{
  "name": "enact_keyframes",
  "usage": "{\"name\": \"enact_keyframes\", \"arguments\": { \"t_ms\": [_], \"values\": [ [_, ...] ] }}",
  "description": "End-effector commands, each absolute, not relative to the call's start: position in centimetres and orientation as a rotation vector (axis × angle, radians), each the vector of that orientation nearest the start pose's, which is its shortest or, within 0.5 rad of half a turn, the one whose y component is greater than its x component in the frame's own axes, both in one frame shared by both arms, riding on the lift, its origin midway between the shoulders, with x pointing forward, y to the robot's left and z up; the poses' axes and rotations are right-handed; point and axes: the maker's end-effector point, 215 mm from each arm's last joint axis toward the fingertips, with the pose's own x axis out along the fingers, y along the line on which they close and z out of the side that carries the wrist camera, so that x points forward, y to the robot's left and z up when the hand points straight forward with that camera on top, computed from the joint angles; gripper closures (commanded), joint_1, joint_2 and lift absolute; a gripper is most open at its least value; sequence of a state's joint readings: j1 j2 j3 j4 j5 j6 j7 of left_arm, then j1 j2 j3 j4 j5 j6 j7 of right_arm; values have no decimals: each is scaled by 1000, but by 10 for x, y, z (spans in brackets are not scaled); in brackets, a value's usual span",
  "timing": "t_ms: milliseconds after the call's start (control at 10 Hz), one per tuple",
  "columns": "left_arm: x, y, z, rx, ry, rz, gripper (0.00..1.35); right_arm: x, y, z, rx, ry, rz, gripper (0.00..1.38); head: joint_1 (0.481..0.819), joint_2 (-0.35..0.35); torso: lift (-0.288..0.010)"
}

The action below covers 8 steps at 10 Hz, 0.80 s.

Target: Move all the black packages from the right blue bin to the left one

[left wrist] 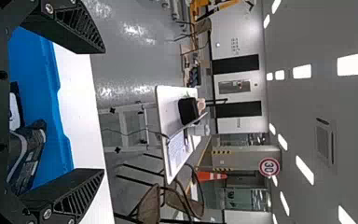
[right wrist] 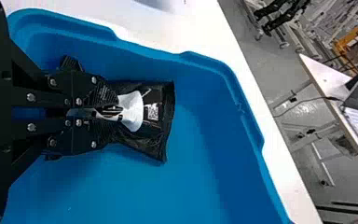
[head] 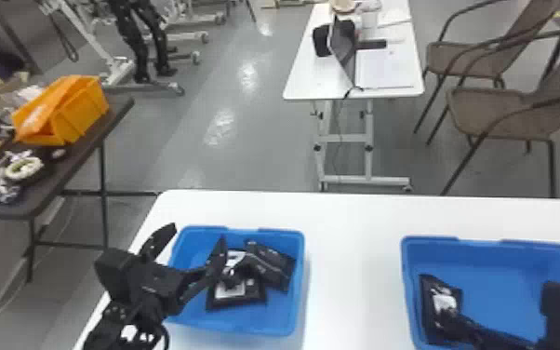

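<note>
In the head view, the right blue bin (head: 507, 274) sits at four o'clock on the white bench (head: 353, 260) and the left blue bin (head: 274, 321) at seven o'clock. The right gripper (head: 449, 317) is closed on a black package (head: 432, 298) near the right bin's nine o'clock wall, pinching it by its white-marked part. The left gripper (head: 198, 232), fingers spread and gripping nothing, is at the left bin's ten o'clock side, one finger above the bin. In that bin, a flat black package (head: 259, 298) lies near the middle, and another black package (head: 274, 267) lies toward two o'clock, overlapping it.
</note>
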State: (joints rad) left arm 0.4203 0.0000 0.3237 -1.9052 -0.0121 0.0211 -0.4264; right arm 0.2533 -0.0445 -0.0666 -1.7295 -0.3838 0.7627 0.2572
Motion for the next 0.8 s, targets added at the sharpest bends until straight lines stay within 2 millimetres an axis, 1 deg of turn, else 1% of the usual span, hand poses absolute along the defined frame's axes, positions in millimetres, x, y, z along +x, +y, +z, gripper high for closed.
{"name": "enact_keyframes", "arguments": {
  "t_ms": [0, 100, 200, 300, 400, 500, 600, 700],
  "values": [
    [446, 322, -383, 97, 126, -123, 117, 423, -162, -539, 432, 715, 274, 1102, 695, 221, -41],
    [445, 322, -383, 94, 127, -123, 117, 426, -164, -534, 436, 686, 262, 1102, 695, 211, -41],
    [446, 322, -381, 79, 120, -122, 117, 432, -169, -512, 393, 641, 262, 1102, 695, 205, -41],
    [447, 322, -378, 38, 109, -119, 116, 448, -179, -473, 308, 563, 261, 1102, 695, 200, -41],
    [450, 321, -377, -31, 108, -114, 116, 466, -179, -437, 241, 494, 300, 1102, 695, 195, -41],
    [458, 312, -378, -178, 115, -128, 116, 488, -166, -403, 191, 438, 375, 1102, 695, 184, -41],
    [469, 289, -376, -309, 123, -171, 116, 503, -145, -382, 167, 407, 451, 1102, 695, 179, -41],
    [479, 255, -373, -436, 135, -236, 116, 513, -119, -368, 156, 388, 533, 1102, 695, 176, -41]
  ]
}}
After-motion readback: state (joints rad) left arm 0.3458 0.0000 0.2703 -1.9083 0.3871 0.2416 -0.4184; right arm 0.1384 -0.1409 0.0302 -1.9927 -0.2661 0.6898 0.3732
